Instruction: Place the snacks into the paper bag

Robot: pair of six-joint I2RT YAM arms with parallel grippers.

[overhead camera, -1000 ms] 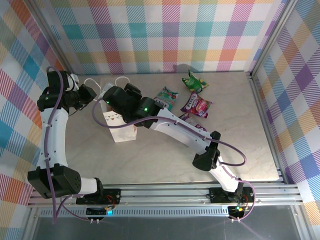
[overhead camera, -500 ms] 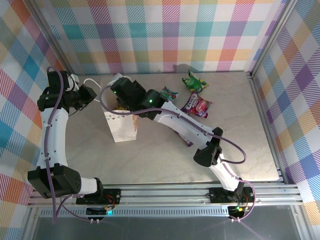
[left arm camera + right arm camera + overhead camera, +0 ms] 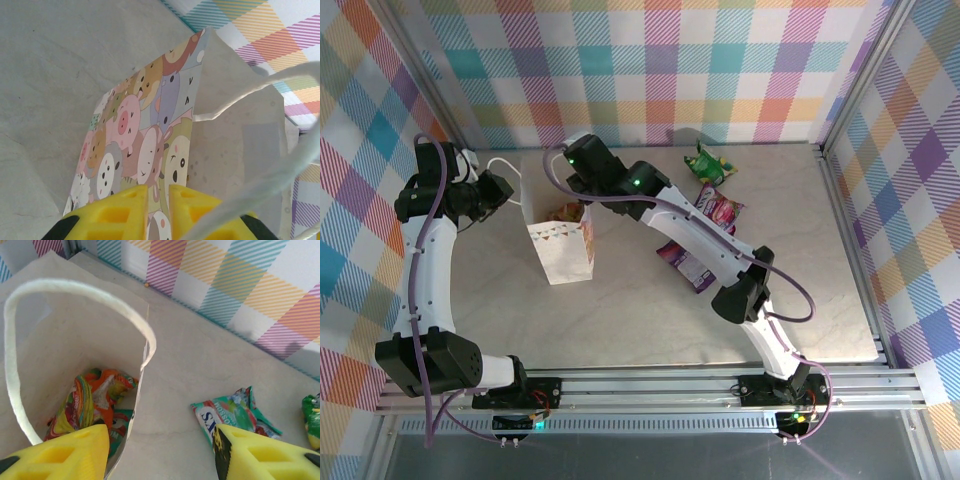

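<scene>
Ok, bag (image 3: pixel 560 255) stood upright on the table (image 3: pixel 640 320), left of centre, mouth open. Orange packet (image 3: pixel 92 395) lay at the bottom inside, with a scrap of teal-green foil beside it; couldn't tell which packet that scrap belonged to. One cord handle (image 3: pixel 65 286) arched over the mouth.

Left gripper (image 3: pixel 157 192) was almost fully closed, holding nothing, with the bag's printed side wall beyond its yellow fingertips. Second cord ran past it on the right in the left wrist view.

Right gripper (image 3: pixel 159 432) hung above the bag's rim on the side facing the loose packets. Jaws were wide apart with nothing between them, one finger over the mouth and the other over bare table.

Outside the bag:
- teal packet (image 3: pixel 232 417) lay flat on the table, near the bag but not touching it
- green packet (image 3: pixel 708 165) sat farther right, close to the back wall (image 3: pixel 650 60)
- pink packet (image 3: pixel 720 210) sat just in front of the green one, apart from it
- purple packet (image 3: pixel 685 265) lay nearer the arm bases, partly covered by the right arm
</scene>
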